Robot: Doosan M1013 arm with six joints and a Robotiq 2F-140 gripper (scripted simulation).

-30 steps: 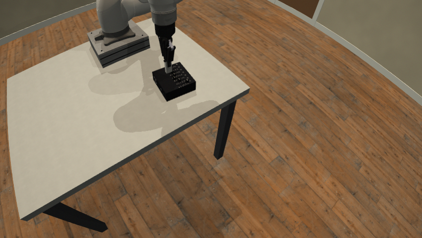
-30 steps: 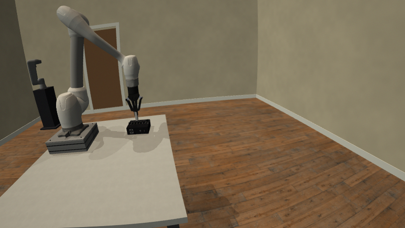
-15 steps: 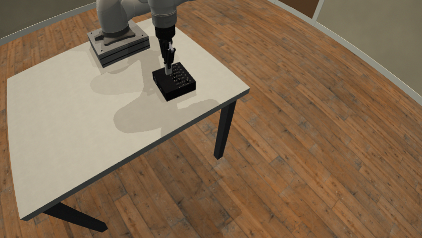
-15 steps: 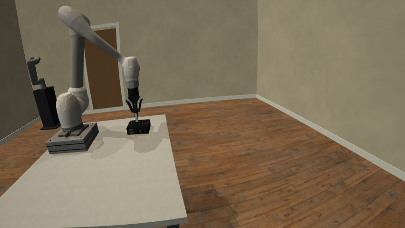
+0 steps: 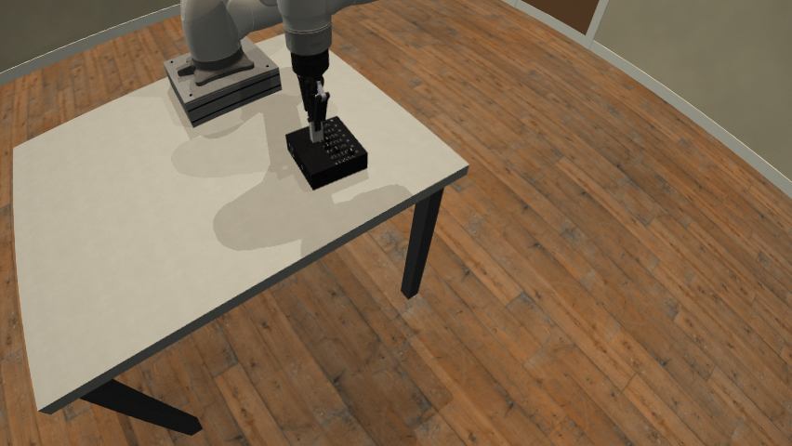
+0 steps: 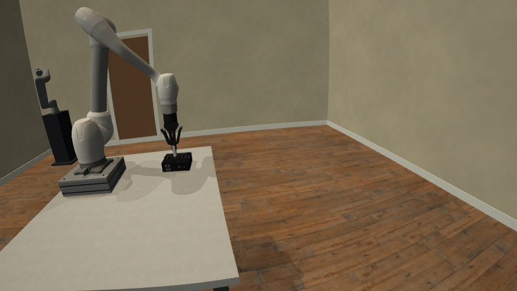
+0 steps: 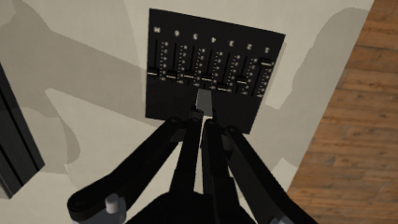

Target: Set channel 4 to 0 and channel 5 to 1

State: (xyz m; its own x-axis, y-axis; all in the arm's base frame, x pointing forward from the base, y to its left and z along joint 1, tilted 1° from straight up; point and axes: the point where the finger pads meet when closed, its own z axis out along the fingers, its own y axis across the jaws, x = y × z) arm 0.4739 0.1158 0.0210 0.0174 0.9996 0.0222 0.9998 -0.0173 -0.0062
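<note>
The lighting desk (image 7: 212, 70) is a black box with a row of several faders, near the table's right edge. It also shows in the top view (image 5: 326, 151) and the exterior view (image 6: 176, 162). My gripper (image 7: 203, 99) is shut with nothing between its fingers. It points straight down just above the desk's near blank panel, in line with the middle faders (image 7: 206, 79). It also shows in the top view (image 5: 315, 133) and the exterior view (image 6: 174, 151). The rightmost fader cap (image 7: 264, 62) sits farther from me than the others. I cannot tell whether the tips touch the desk.
The arm's base plate (image 5: 222, 83) stands at the table's back, left of the desk. The table edge (image 5: 388, 213) and the wooden floor lie close to the desk's right. A dark stand (image 6: 57, 137) is on the floor by the far wall.
</note>
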